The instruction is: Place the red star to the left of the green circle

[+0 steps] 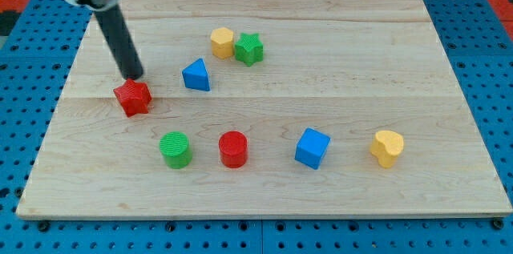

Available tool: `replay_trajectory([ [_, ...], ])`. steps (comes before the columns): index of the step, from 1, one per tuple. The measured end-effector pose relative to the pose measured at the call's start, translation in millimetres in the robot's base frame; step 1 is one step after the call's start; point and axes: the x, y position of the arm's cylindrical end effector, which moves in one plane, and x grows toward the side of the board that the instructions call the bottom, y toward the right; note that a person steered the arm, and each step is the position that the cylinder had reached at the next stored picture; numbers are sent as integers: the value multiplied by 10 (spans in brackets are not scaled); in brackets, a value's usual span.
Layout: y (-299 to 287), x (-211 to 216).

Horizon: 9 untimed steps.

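My tip (135, 77) touching red star (133, 98) at its top edge, placed to push it down, left of green circle (175, 149). No fingers on rig.

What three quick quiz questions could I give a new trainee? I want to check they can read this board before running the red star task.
1. True or false: my tip stands just above the red star in the view.
2. Which block lies directly to the view's right of the green circle? A) blue cube B) red cylinder C) yellow heart
3. Fill in: the green star sits right beside the yellow ____.

Key: 1 true; 2 B; 3 hexagon. The star lies above and to the view's left of the circle, not yet level with it.
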Motion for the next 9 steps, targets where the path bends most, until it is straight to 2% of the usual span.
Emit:
replay_trajectory([
  [1,179,200],
  [2,9,279],
  [6,-505,97],
  [7,-490,443],
  [9,-487,717],
])
